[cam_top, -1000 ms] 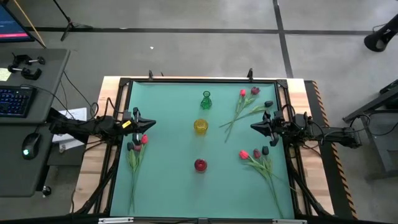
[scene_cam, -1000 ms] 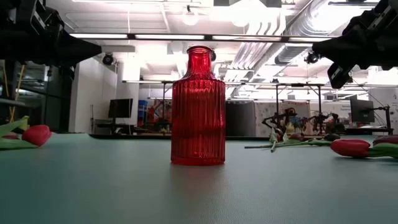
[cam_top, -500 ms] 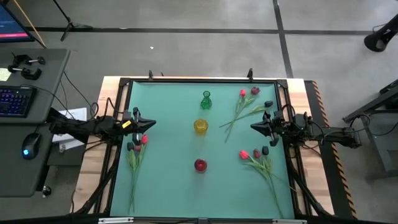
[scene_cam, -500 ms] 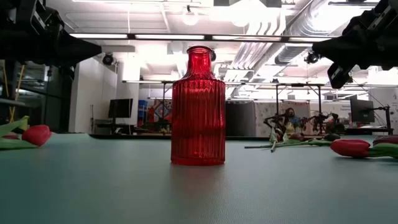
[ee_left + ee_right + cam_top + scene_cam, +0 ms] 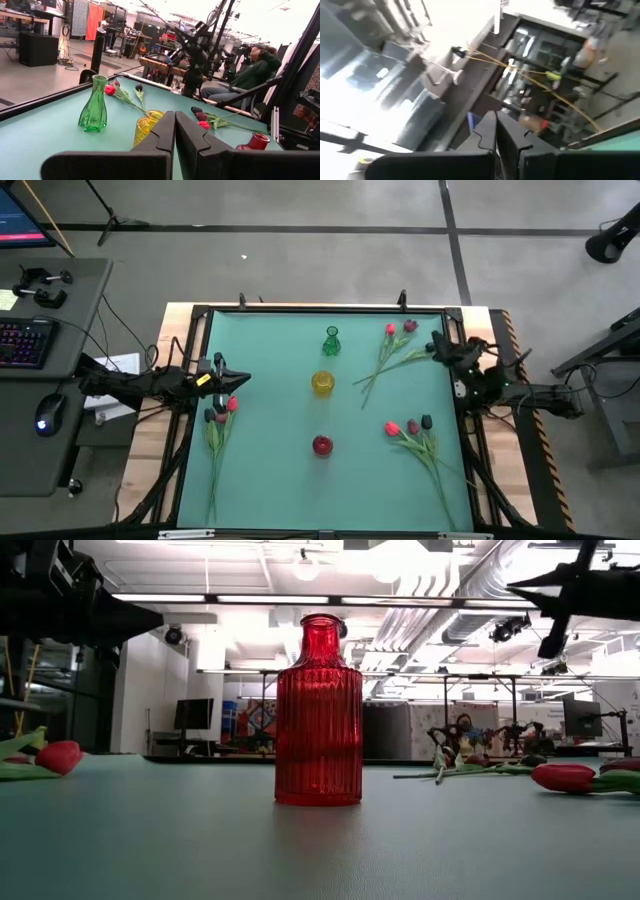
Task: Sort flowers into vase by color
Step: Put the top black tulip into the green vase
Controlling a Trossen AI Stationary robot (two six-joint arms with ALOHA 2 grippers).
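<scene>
Flowers: I count nine artificial tulips with thin green stems lying flat on the bench in three bunches of three: one bunch [image 5: 218,420] at the left edge, one bunch [image 5: 395,345] at the far right, one bunch [image 5: 415,435] at the near right. Heads are red-pink, crimson or near-black.
Vases: I see three down the middle, all without flowers: a green glass vase [image 5: 331,340] farthest, a yellow glass vase [image 5: 322,382] in the middle, a ribbed red glass bottle vase [image 5: 322,445] nearest.
Left gripper [image 5: 240,379]: above the left bunch, pointing toward the yellow vase, jaws pressed together on nothing.
Right gripper [image 5: 437,342]: raised at the far right edge just beside the far bunch, jaws closed and holding nothing; its wrist camera looks up into the room.
In the way: nothing lies between the bunches and the vases.
Surface: teal mat [image 5: 280,470] in a black frame on a wooden bench.
Room: grey floor, a side desk with a keyboard [image 5: 22,342] at left; a seated person [image 5: 247,75] beyond the bench.
</scene>
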